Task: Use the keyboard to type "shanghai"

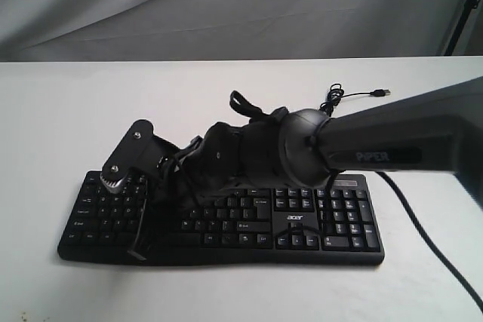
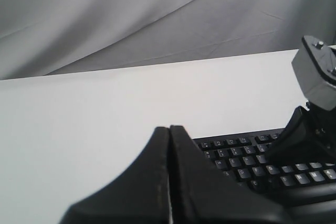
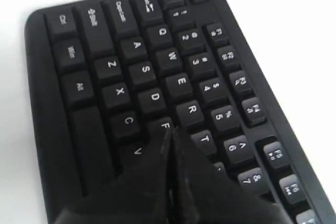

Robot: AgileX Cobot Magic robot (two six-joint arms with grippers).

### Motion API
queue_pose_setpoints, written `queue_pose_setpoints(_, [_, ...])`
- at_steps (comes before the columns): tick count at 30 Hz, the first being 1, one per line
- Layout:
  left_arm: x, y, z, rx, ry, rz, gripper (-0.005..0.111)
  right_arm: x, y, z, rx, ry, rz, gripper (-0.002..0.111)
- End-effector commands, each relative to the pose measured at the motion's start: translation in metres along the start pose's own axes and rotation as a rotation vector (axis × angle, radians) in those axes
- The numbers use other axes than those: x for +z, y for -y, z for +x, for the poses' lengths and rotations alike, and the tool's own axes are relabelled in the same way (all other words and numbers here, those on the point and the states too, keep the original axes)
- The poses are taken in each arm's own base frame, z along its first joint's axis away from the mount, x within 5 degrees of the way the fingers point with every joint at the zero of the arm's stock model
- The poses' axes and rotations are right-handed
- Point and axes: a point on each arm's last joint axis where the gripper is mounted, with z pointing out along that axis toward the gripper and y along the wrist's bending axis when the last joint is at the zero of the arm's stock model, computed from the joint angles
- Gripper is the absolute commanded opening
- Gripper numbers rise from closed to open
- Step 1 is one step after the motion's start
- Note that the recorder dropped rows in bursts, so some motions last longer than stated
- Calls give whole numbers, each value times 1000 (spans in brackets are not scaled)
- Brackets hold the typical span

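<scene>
The black keyboard (image 1: 339, 220) lies on the white table (image 1: 60, 111), with its "acer" logo toward the right end. My right arm (image 1: 392, 148) reaches across it from the right. The right gripper (image 1: 142, 225) hangs over the left letter block. In the right wrist view this gripper (image 3: 169, 130) is shut and empty, its tip at the F key's edge, hiding G on the keyboard (image 3: 131, 72). Whether it touches a key cannot be told. My left gripper (image 2: 169, 128) is shut and empty, raised beside the keyboard (image 2: 236, 161), and does not show in the exterior view.
The keyboard's thin USB cable (image 1: 355, 96) lies coiled behind it on the table. A thicker black cable (image 1: 430, 240) trails off to the right front. Grey cloth (image 1: 226, 5) hangs behind the table. The right gripper's grey body (image 2: 315, 72) shows in the left wrist view.
</scene>
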Motion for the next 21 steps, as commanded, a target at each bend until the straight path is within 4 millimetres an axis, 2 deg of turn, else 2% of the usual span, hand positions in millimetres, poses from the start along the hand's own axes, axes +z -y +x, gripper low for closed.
queue_pose_setpoints(1, [0, 0, 1, -1, 4, 4, 0, 6, -1, 2, -16, -4, 5, 0])
queue_pose_setpoints(17, [0, 0, 1, -1, 4, 4, 0, 6, 3, 0, -35, 21, 43, 0])
queue_pose_setpoints(21, [0, 0, 1, -1, 4, 4, 0, 13, 2, 5, -36, 6, 42, 0])
